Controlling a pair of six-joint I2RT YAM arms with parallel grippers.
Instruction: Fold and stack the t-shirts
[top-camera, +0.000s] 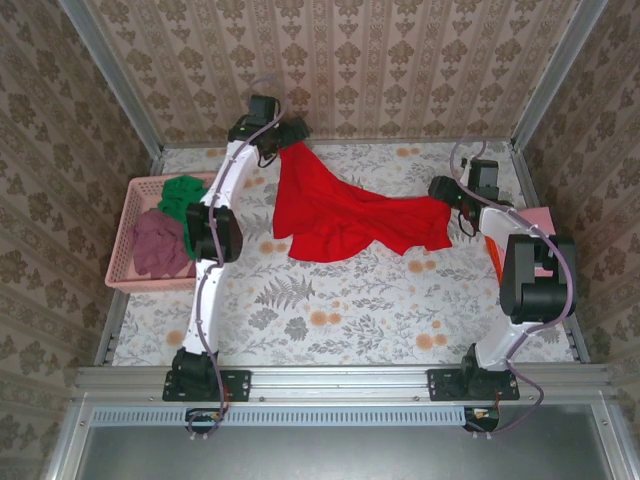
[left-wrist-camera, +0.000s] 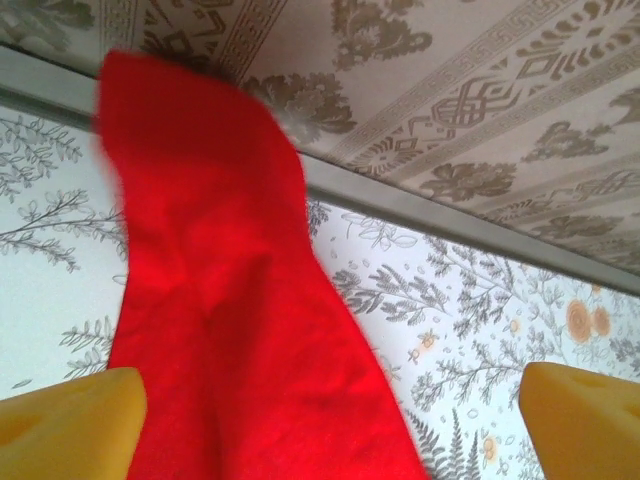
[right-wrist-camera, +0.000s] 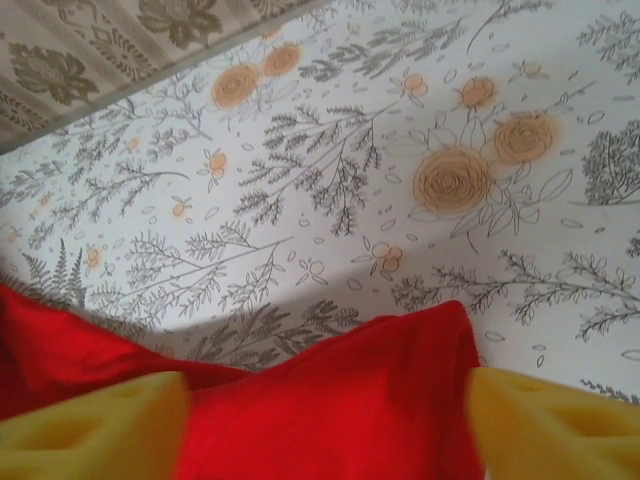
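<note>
A bright, plain red is shown by the large t-shirt (top-camera: 340, 215). A plain green t-shirt (top-camera: 180, 197) and a dusky maroon t-shirt (top-camera: 158, 245) are also seen. The basket (top-camera: 122, 235) is coloured pink, in an open lattice. The table (top-camera: 340, 300) is covered in white, printed with grey ferns and leafy sprigs and pale orange roses. The walls (top-camera: 340, 60) are papered in beige with a brown damask motif set in stripes. The left gripper (left-wrist-camera: 330, 400) is fitted with yellow pads (left-wrist-camera: 70, 425); the same yellow is seen on the right gripper (right-wrist-camera: 330, 420). The arms (top-camera: 205, 290) are finished in white and black.
</note>
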